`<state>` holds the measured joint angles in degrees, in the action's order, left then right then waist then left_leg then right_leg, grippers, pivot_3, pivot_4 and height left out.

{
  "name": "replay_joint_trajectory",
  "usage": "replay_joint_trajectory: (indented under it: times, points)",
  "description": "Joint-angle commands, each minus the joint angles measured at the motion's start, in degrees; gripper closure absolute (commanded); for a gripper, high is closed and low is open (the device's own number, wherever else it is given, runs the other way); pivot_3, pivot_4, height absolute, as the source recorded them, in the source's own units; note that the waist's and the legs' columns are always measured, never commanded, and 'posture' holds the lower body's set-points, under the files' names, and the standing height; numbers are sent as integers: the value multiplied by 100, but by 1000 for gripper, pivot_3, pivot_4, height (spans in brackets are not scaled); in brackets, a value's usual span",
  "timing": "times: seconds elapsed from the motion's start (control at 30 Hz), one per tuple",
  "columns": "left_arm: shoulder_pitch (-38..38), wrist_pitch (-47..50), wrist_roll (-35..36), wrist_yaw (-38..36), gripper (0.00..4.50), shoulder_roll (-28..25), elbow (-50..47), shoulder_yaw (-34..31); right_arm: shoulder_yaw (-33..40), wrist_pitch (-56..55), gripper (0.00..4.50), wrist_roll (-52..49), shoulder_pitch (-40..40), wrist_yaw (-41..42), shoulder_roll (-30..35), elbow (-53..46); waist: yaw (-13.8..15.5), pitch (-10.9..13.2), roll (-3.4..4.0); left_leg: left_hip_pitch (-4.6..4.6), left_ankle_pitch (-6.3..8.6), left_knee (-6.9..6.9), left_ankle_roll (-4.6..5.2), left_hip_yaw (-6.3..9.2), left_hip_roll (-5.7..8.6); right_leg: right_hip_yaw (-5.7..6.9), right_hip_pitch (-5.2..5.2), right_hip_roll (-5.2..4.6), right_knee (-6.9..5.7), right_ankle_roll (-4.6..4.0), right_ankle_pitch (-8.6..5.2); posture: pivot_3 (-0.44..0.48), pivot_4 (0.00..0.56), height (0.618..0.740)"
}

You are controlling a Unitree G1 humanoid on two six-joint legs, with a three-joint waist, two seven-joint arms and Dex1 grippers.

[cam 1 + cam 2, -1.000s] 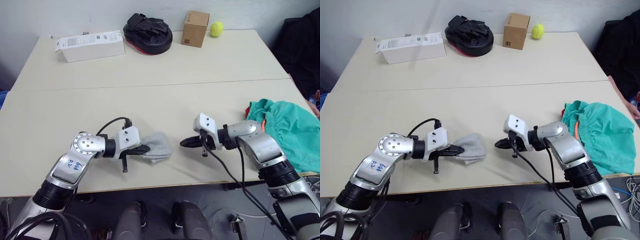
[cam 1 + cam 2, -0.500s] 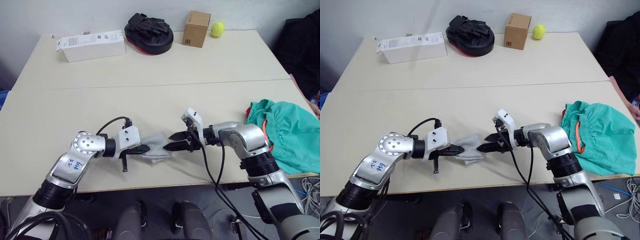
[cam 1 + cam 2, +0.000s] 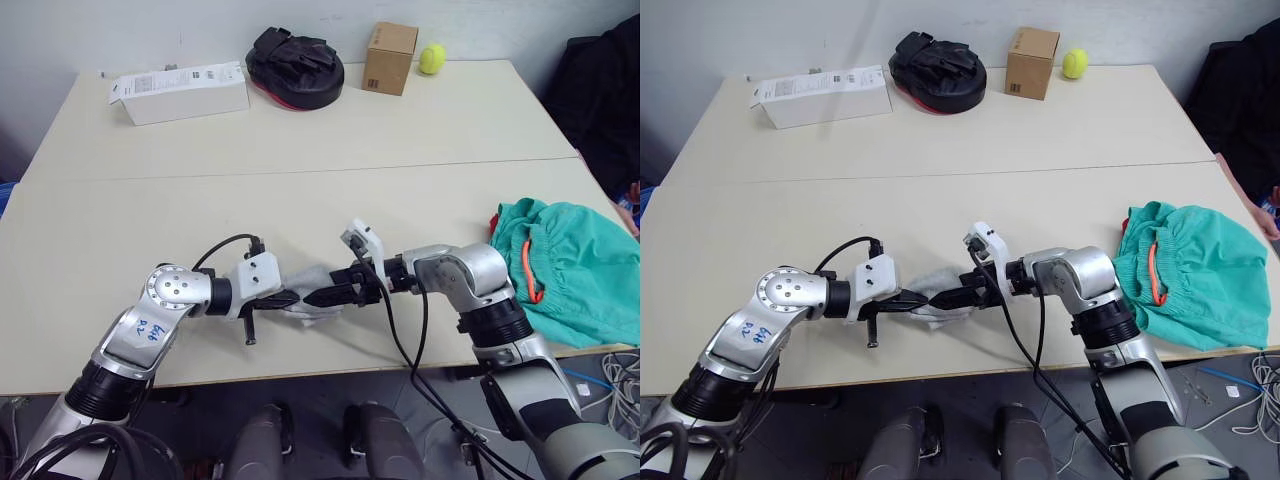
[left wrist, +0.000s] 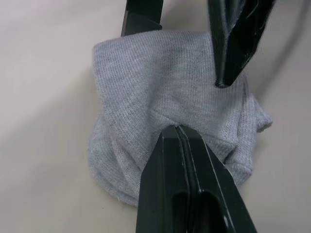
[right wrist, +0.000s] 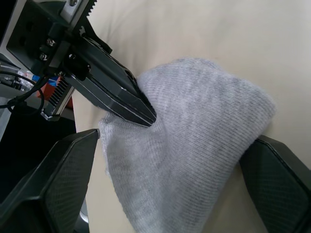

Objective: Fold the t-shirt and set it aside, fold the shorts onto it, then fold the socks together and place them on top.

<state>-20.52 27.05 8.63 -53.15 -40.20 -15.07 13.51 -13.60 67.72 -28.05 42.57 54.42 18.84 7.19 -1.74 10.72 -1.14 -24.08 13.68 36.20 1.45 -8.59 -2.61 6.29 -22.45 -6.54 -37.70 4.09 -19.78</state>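
The light grey socks (image 3: 312, 288) lie bunched on the beige table (image 3: 330, 210) near its front edge. My left gripper (image 3: 291, 298) is shut on the socks' left edge, its fingers (image 4: 181, 160) pinching the knit. Coming in from the right, my right gripper (image 3: 322, 296) is open, and its fingers (image 5: 53, 194) stand on either side of the socks (image 5: 194, 145), tips close to the left gripper's. The teal-green shorts (image 3: 575, 265) with an orange drawstring lie heaped at the table's right edge. The t-shirt is hidden.
Along the table's far edge stand a white carton (image 3: 180, 92), a black padded mitt (image 3: 295, 60), a small cardboard box (image 3: 390, 58) and a yellow-green ball (image 3: 432, 58). Something dark (image 3: 610, 90) stands beyond the right edge. Cables hang from both wrists.
My right gripper has opened and travelled left across the table, from a hand's width away to straddling the socks. The left gripper has kept its hold and place.
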Motion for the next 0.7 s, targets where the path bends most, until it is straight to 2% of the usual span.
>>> replay_joint_trajectory:
  times: [0.03, 0.23, 0.33, 0.37, 0.53, 0.63, 0.7]
  points:
    - [122, 51, -86, 61, 4500, 16, -29, 59, -234, 314, 1203, -111, -134, -37, -84, 30, 3, 0, 0, 0, 0, 0, 0, 0, 0, 0, 0, 0, 0, 0, 0, 0, 150, 740]
    - [140, 88, -39, 76, 4500, 32, -37, 22, -168, 370, 3353, -256, -174, 6, 1, -156, 6, 0, 0, -2, 0, 0, 0, 0, 1, 0, -1, 0, 2, 0, 0, 0, 150, 740]
    - [140, 95, -29, 74, 4500, 35, -22, 2, -94, 352, 4269, -297, -157, -17, 7, -141, 7, -1, -1, -1, 1, 0, 1, 0, 0, 0, 1, 0, 2, 0, 0, 0, 150, 740]
    - [141, 93, -29, 72, 4500, 34, -17, -3, -58, 341, 4411, -315, -143, -23, 12, -137, 7, -1, -1, -1, 1, 0, 1, 0, 0, 0, 1, 0, 2, 0, 0, 0, 150, 740]
    - [164, 177, 67, 100, 4500, 96, -57, -92, 149, 332, 4433, -410, -75, -89, -2, -93, 7, -1, -2, -2, 1, 0, 1, 0, 0, -1, 0, 0, 2, 0, 0, 0, 150, 740]
    - [142, 478, 487, 107, 3898, 242, -267, -429, 358, 352, 4433, -502, -68, -142, 25, -145, 7, 0, -2, -5, 0, 0, 1, 0, 0, -1, -2, 0, 2, -1, 0, 0, 150, 740]
    - [108, 686, 860, 74, 3326, 280, -476, -726, 547, 434, 4433, -624, -80, -167, 99, -264, 12, 0, -2, -7, 0, 0, 1, 0, 0, -1, -5, 0, 2, 0, 0, 0, 150, 740]
